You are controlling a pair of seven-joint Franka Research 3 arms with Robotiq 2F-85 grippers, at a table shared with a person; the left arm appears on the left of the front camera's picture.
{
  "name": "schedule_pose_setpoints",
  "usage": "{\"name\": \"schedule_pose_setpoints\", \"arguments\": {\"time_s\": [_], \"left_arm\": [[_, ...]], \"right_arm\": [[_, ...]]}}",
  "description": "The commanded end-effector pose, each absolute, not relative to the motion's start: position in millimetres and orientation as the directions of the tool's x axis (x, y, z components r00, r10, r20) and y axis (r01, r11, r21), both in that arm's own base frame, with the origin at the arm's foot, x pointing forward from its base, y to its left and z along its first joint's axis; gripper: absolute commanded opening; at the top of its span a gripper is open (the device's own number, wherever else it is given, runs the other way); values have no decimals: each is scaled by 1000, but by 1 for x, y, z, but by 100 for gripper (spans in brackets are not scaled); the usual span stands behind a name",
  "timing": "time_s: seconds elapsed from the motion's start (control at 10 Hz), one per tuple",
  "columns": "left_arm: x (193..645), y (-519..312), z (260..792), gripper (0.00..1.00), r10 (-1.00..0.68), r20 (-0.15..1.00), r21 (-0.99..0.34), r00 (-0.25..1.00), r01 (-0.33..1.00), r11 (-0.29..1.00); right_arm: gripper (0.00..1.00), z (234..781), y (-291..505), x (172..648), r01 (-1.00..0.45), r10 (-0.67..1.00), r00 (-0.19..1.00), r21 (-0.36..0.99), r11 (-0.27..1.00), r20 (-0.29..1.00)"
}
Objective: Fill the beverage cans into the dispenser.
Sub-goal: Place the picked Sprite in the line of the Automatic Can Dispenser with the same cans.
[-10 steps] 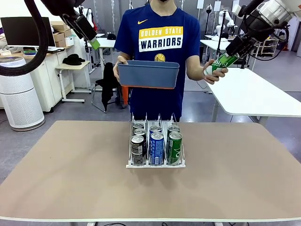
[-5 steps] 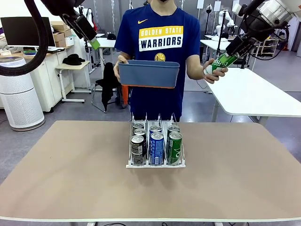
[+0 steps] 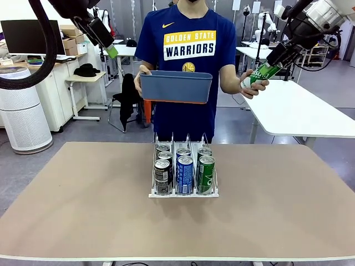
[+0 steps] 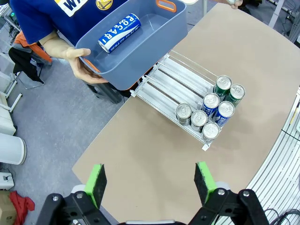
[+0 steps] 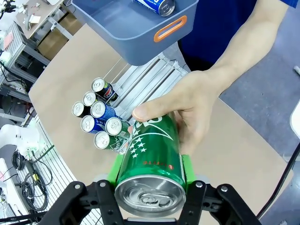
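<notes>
Handover step: high at far right, the right gripper (image 5: 150,169) is clamped on a green can (image 5: 152,150) that the person's hand (image 5: 193,108) also grips, the left gripper (image 4: 151,182) hangs wide open, and next, I judge, the hand must release so the can can go down into the dispenser (image 4: 180,77) on the desk (image 3: 83,199).

The picture's top edge cuts off the blue can (image 5: 157,5) (lying in the bin (image 5: 112,21)).
</notes>
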State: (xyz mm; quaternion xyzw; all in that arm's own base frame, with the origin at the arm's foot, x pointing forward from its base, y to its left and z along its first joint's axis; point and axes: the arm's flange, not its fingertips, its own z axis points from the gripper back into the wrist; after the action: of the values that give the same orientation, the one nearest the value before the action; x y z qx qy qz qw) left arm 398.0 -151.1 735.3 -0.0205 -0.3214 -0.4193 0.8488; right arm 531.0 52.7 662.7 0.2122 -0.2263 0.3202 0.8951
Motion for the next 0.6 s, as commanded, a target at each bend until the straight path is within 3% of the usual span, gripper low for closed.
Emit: {"name": "schedule_pose_setpoints", "arguments": {"time_s": [0.0,0.5], "left_arm": [[398,-150,735,100,-699,562,234,442,725,648],[398,-150,735,100,-699,562,234,442,725,648]], "right_arm": [[0,664,53,530,-671,478,692,237,703,541],[0,664,53,530,-671,478,692,237,703,541]]}}
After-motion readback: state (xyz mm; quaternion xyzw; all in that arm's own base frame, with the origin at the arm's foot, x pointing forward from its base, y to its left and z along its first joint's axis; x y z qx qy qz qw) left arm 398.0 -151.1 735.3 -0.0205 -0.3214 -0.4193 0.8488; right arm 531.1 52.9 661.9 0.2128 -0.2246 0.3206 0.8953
